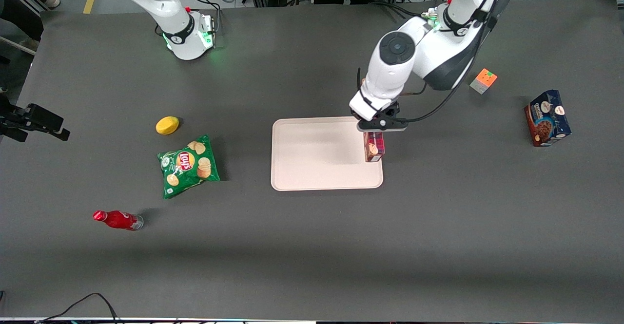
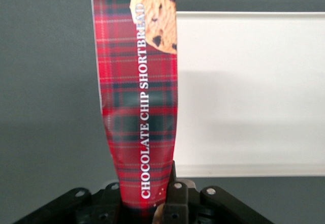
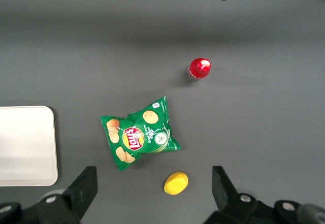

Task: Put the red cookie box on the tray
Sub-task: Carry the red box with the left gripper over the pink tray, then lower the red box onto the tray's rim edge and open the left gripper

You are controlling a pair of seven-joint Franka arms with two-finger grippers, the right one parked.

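My left gripper (image 1: 374, 136) is shut on one end of the red cookie box (image 1: 374, 147), a long dark red plaid carton hanging from the fingers. In the front view the box hangs over the edge of the pale pinkish-beige tray (image 1: 312, 156) that lies in the middle of the table. From the wrist, the red cookie box (image 2: 139, 107) shows the words "CHOCOLATE CHIP SHORTBREAD", with my gripper (image 2: 147, 203) clamped on its near end. The tray (image 2: 254, 92) lies beside and beneath it. Whether the box's lower end touches the tray is not clear.
A dark blue cookie box (image 1: 547, 118) and a coloured cube (image 1: 483, 80) lie toward the working arm's end of the table. Toward the parked arm's end lie a green chips bag (image 1: 188, 165), a yellow lemon (image 1: 167, 125) and a red bottle (image 1: 118, 219).
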